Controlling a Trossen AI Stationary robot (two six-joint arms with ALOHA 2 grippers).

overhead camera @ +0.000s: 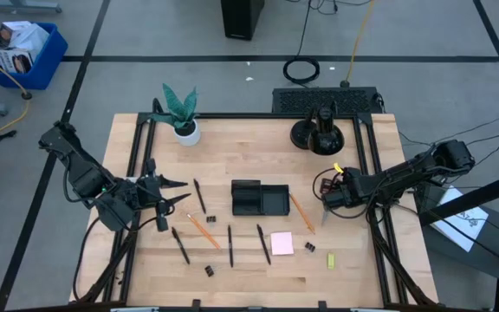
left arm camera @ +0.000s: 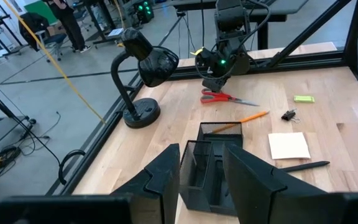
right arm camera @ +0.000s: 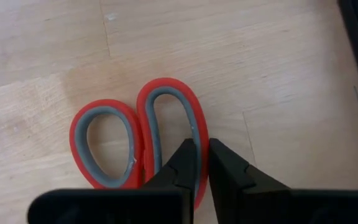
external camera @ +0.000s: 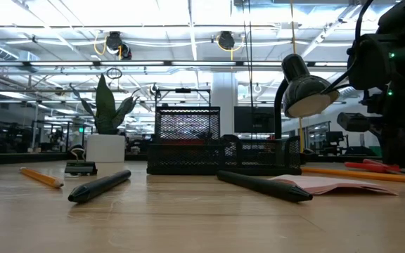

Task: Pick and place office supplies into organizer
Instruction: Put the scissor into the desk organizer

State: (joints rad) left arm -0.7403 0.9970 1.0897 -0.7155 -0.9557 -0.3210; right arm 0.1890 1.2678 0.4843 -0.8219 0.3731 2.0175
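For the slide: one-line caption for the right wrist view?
Right hand closes on one handle loop of the red-handled scissors lying flat on the wooden table.

Red-handled scissors (right arm camera: 138,134) flat on table, black organizer (overhead camera: 259,198) mid-table

Grey floor (overhead camera: 145,35) with dark lines — blue bin (overhead camera: 26,54) at the side.

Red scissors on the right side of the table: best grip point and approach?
Grip the red scissors at a handle loop, coming straight down from above. They lie flat on the table, so only the top is free, and the loop's thin rim fits between the fingers where the blades are low and slick. The right hand is already pinched across the rim of the larger loop. The left hand waits by the organizer.
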